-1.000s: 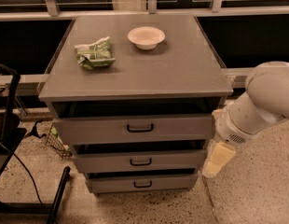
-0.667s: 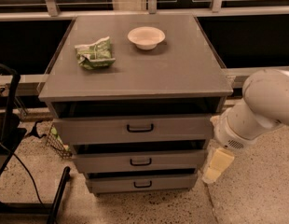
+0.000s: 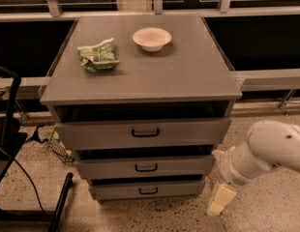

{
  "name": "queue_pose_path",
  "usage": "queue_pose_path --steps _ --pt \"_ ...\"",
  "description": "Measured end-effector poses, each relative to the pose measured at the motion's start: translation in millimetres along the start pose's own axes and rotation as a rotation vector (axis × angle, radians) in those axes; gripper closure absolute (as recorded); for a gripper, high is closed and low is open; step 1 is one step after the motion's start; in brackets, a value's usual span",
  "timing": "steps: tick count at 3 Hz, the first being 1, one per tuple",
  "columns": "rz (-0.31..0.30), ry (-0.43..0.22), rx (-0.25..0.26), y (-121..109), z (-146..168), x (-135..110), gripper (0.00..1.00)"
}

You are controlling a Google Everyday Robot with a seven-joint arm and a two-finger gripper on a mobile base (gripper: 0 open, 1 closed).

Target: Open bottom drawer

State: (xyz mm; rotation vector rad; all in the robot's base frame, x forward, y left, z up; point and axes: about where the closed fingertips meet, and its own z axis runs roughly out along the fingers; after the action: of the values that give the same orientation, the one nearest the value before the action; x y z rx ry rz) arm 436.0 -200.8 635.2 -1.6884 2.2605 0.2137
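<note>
Speckled stone floor [image 3: 155,219] ran under a grey cabinet [image 3: 188,76] set against a dark window rail. Its three alike drawers stepped inward going down. The bottom drawer [image 3: 116,191] sat lowest, just above the floor and shut, with a small black loop handle [image 3: 148,191] at the centre of its front. The robot's white arm [image 3: 268,151] reached in low from the right. The gripper [image 3: 217,204] hung near the floor just beside the drawer's right end, apart from the handle; it was spread wide open.

The likeliest fault seemed to be taking the wrong handle. The middle drawer [image 3: 106,168] lay directly above with a near-identical loop, so a small error in height would pull that one instead. The loop looked small and shallow, and a loose hold might slip off. Swinging across to the front, the low gripper could scrape the floor or knock the cabinet's corner.

A black frame [image 3: 9,129] and a wire basket [image 3: 57,146] stood to the left, neither in front of the drawer. On top lay a green packet [image 3: 97,56] and a white bowl [image 3: 151,37], which a hard tug might jolt.
</note>
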Motion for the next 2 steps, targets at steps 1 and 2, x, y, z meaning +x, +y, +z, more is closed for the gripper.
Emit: queue_pose_path --steps 1,2 --pt "-0.009 -0.064 0.050 1.3 46.7 15.7 0.00" --pt "-0.009 -0.064 0.050 1.3 46.8 15.7 0.00"
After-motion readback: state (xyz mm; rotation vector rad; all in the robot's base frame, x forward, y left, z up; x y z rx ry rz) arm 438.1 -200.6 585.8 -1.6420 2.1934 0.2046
